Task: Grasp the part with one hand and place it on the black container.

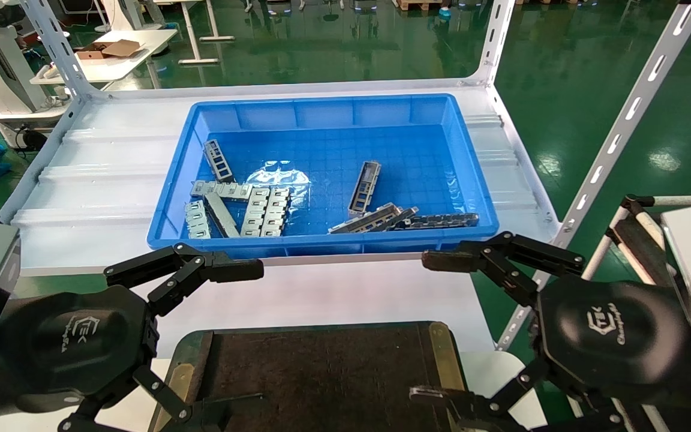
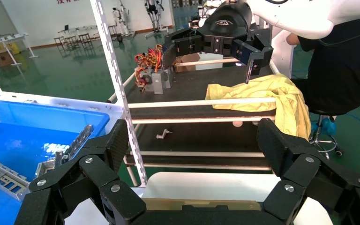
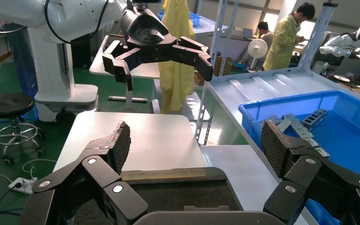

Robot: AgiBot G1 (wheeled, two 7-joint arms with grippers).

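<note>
Several grey ladder-cut channel parts lie in the blue bin [image 1: 321,109]: one part [image 1: 364,187] near the middle, another [image 1: 218,161] at the left, more [image 1: 375,218] along the near wall. The black container [image 1: 441,354] sits nearest me, its dark floor bare. My left gripper [image 1: 231,336] hovers open over the container's left end, holding nothing. My right gripper [image 1: 429,327] hovers open over its right end, also holding nothing. The left wrist view shows the open left gripper [image 2: 194,140] above the brass rim [image 2: 201,204]. In the right wrist view, the open right gripper [image 3: 198,140] hangs over the container [image 3: 164,175].
Pale silver tabbed plates [image 1: 261,211] lie in the bin's left half. White slotted shelf uprights [image 1: 615,135] rise at the right and back. A side cart carrying a yellow cloth [image 2: 262,93] stands to the right. A bare white tabletop [image 1: 321,294] separates bin and container.
</note>
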